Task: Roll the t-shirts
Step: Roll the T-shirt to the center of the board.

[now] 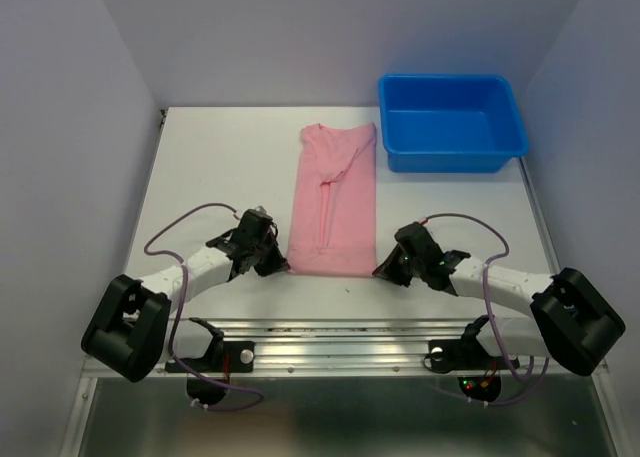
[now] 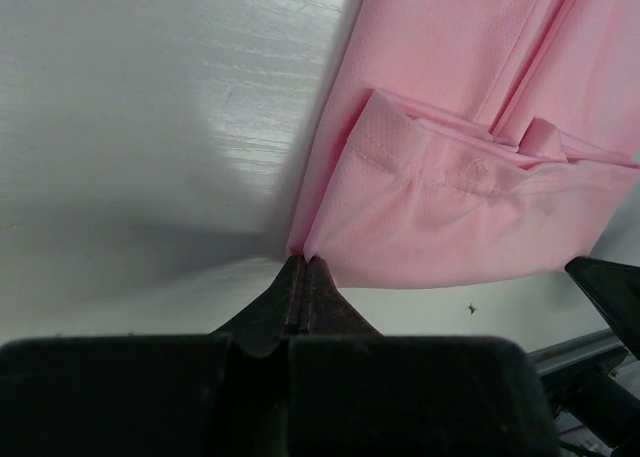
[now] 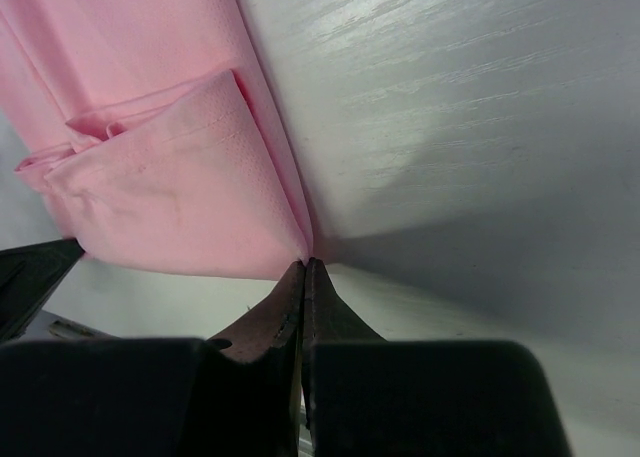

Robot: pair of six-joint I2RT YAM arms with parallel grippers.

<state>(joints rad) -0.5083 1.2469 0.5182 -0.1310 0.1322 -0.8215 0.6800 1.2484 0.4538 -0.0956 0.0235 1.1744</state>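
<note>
Lying on the tabletop (image 1: 220,167), the t-shirt (image 1: 333,199) stretches lengthwise away from both arms; the left pincer (image 1: 282,266) and right pincer (image 1: 381,271), clamped narrow, each pinch a near hem corner.

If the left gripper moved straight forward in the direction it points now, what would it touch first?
The pink t-shirt: the left gripper is shut right at its near left corner, so the folded cloth lies directly ahead. It seems to pinch that corner already.

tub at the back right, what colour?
The tub is plain bright blue; top external view shows it best.
</note>
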